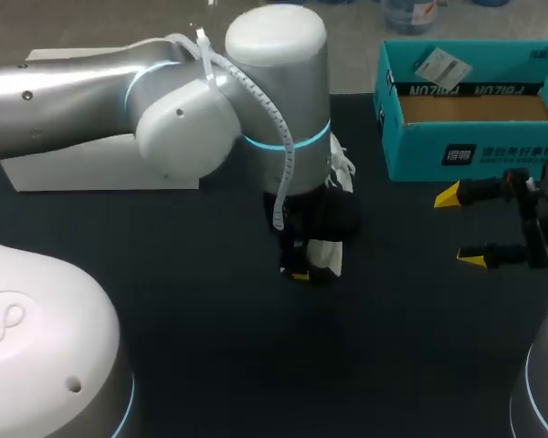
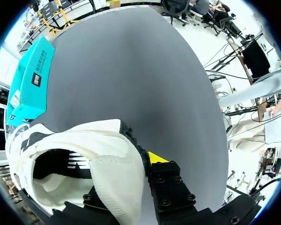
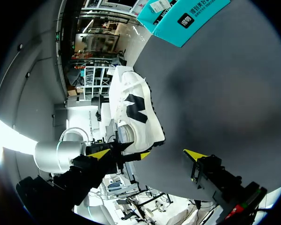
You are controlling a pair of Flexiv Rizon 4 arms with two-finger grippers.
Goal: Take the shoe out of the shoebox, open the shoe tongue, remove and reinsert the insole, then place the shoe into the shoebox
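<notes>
A white shoe with black side marks (image 2: 98, 159) hangs above the dark table, mostly hidden under my left arm in the head view, where its white parts (image 1: 327, 254) show. My left gripper (image 1: 303, 270) is shut on the shoe's heel wall. One yellow-tipped finger (image 2: 157, 158) presses the outside; the other is hidden inside the shoe. The teal shoebox (image 1: 466, 151) stands open and empty at the back right. My right gripper (image 1: 458, 228) hangs open in front of the box, right of the shoe. From its wrist the shoe (image 3: 133, 110) lies ahead of the wide-open right gripper (image 3: 147, 154).
A white flat box (image 1: 100, 164) lies at the back left behind my left arm. The shoebox (image 2: 30, 84) (image 3: 187, 18) stands beyond the shoe's toe. Bare dark tabletop (image 1: 256, 365) stretches across the front.
</notes>
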